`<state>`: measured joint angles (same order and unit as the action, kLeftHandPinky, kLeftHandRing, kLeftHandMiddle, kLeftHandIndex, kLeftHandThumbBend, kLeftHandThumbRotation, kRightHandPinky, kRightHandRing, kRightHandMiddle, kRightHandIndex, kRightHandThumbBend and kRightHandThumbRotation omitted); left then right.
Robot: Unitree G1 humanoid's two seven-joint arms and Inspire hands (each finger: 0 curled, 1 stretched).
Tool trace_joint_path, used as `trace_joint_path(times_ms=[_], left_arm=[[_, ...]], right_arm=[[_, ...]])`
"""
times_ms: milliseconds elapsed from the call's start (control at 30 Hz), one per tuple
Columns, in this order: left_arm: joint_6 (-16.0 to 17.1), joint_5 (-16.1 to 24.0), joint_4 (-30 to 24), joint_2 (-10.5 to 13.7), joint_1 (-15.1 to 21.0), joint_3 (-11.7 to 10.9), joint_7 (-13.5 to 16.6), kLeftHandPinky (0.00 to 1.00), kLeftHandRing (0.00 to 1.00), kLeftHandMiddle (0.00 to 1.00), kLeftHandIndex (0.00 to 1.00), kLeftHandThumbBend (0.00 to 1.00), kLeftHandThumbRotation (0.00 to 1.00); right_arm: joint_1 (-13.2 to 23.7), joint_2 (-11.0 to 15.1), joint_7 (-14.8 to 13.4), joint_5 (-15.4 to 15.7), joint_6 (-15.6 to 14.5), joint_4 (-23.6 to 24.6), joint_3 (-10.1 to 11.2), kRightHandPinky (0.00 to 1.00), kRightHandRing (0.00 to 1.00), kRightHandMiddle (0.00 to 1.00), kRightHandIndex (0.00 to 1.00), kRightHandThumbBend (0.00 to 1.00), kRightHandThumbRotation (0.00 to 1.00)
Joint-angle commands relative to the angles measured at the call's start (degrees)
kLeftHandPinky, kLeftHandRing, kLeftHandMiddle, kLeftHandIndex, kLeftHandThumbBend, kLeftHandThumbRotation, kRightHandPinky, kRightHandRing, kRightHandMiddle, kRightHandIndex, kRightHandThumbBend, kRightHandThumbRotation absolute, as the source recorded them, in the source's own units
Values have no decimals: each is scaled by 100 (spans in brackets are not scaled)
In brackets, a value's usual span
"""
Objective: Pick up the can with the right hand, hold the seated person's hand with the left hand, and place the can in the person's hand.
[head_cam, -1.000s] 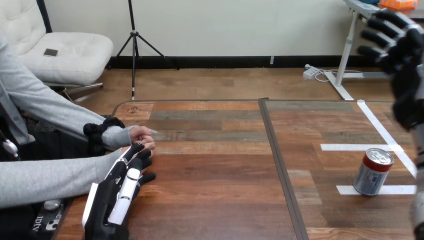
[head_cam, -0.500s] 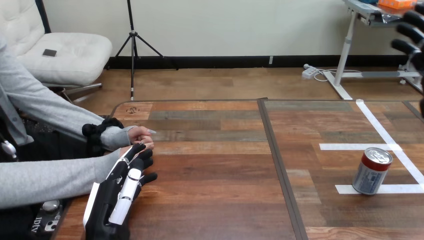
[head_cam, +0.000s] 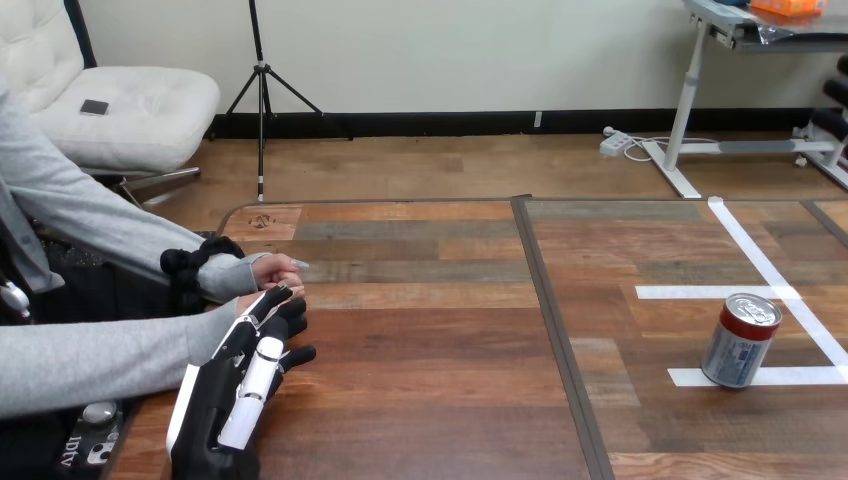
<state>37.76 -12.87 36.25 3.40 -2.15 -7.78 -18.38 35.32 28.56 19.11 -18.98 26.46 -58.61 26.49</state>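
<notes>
Head view: the left hand (head_cam: 232, 395) lies with its fingers extended and relaxed against the person's hands (head_cam: 272, 270), curled round nothing that we can see. The can (head_cam: 740, 340) stands upright on the white tape (head_cam: 790, 377) at the right of the table (head_cam: 420, 400), well apart from both, and the right hand (head_cam: 836, 122) barely shows at the right edge, so we cannot tell its state. We judge that a sideways approach could topple the can and that an unclasped hand could shift at the handover; only the dark seam (head_cam: 552, 330) crosses the route between.
</notes>
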Motion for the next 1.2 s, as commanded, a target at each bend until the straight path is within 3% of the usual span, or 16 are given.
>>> trace_joint_path(times_ms=[0, 200, 400, 500, 900, 1167], left_arm=[[124, -2, -190, 20, 338, -10, -53, 74, 84, 83, 84, 44, 69], [124, -11, -192, 5, 329, -19, -58, 74, 84, 83, 84, 43, 68], [96, -3, -212, 11, 315, -14, -55, 75, 84, 83, 85, 43, 67], [78, 7, -234, 12, 305, -10, -41, 75, 84, 83, 85, 42, 67], [57, 38, -274, 15, 291, 0, 3, 75, 83, 82, 84, 46, 66], [60, 41, -254, 26, 301, 2, -10, 75, 83, 82, 85, 45, 66]], right_arm=[[513, 247, -216, 186, 100, -293, -61, 83, 86, 84, 84, 100, 100], [537, 277, -299, 270, 119, -482, -68, 86, 89, 87, 86, 100, 98], [569, 257, -269, 162, 63, -632, 16, 89, 90, 88, 88, 100, 85], [565, 252, -289, 155, 51, -700, 20, 85, 89, 88, 88, 100, 75], [478, 191, -431, 206, -52, -874, -23, 81, 88, 87, 85, 79, 52], [433, 169, -365, 226, -125, -994, -44, 90, 92, 91, 89, 83, 39]])
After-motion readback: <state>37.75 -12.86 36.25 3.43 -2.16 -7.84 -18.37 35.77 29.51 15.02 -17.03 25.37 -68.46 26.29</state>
